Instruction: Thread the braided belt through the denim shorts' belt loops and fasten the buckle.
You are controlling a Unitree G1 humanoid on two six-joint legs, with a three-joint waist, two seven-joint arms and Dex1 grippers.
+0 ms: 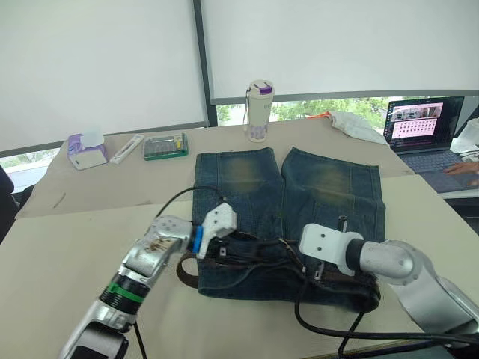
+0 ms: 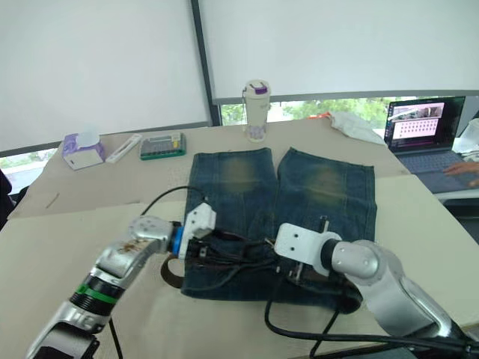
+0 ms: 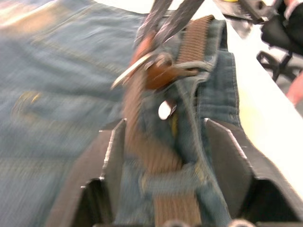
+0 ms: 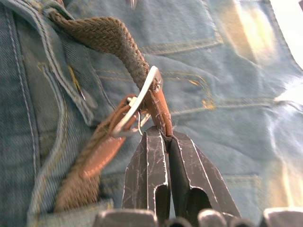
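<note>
The denim shorts [image 1: 288,202] lie flat on the table, waistband toward me. The braided belt [image 4: 109,35] runs along the waistband under a belt loop [image 3: 173,182], and a bend of it sticks out past the left side [image 1: 187,273]. My right gripper [image 4: 163,132] is shut on the brown leather end at the silver buckle [image 4: 139,101], holding it slightly above the denim. My left gripper [image 3: 165,125] is open, its fingers [image 3: 111,165] straddling the belt and waistband just short of the buckle [image 3: 137,71]. In the head view the two grippers [image 1: 228,250] [image 1: 293,258] face each other over the waistband's middle.
A white bottle with a purple cap [image 1: 259,111] stands beyond the shorts. A tissue box [image 1: 86,152], a white strip [image 1: 126,148] and a green case [image 1: 165,146] lie at the back left. An open laptop [image 1: 423,127] with a person's hand [image 1: 464,168] is at the right.
</note>
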